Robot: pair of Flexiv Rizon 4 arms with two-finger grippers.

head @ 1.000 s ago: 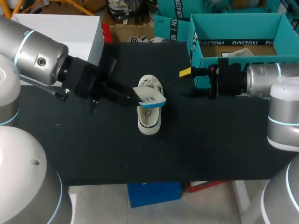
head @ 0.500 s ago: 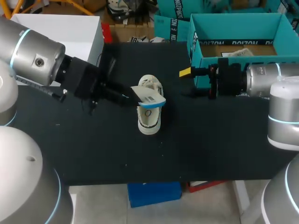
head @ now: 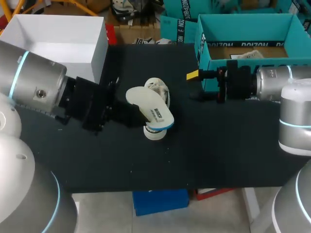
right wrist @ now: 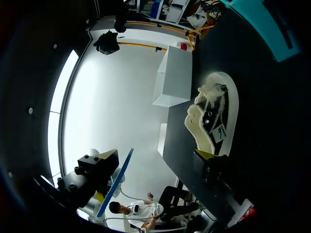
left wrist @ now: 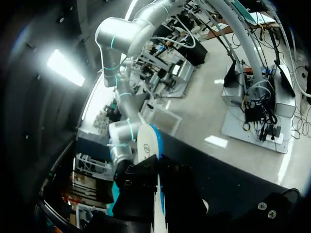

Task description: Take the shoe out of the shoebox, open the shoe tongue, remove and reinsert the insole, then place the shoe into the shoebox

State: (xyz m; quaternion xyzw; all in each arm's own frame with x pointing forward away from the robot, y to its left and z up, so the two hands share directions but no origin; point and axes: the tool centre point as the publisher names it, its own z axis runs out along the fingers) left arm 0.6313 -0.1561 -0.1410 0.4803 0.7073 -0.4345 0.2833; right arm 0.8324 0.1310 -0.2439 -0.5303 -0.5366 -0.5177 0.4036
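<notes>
L gripper [head: 137, 115]: clenched on the insole [head: 151, 108], gripping its near-L end. In L wrist view the insole runs on edge out ahead from betw. the dark fingers [left wrist: 138, 182].
L arm: comes in from the L side, high over the table [head: 218, 145]. It has drawn back toward the near-L corner vs 0.5 s ago.
Insole: white w/ a blue rim. Its broad face now shows from above and it is held slanted over the shoe's [head: 158, 90] middle. A sec ago only a short, narrow piece showed at the shoe's opening. In R wrist view it is held up well apart from the shoe. The far end doesn't touch inside.
Shoe: white, on the table near the middle, out of the shoebox [head: 201, 48]. Same spot as before, lace end toward the far edge.
R gripper [head: 193, 75]: open. It hangs just beside the shoebox's L wall, pointing toward the shoe but well apart from it. No shift since the earlier frames.
Shoebox: teal, open-topped, at the far-R corner. R arm lies across its near wall.
</notes>
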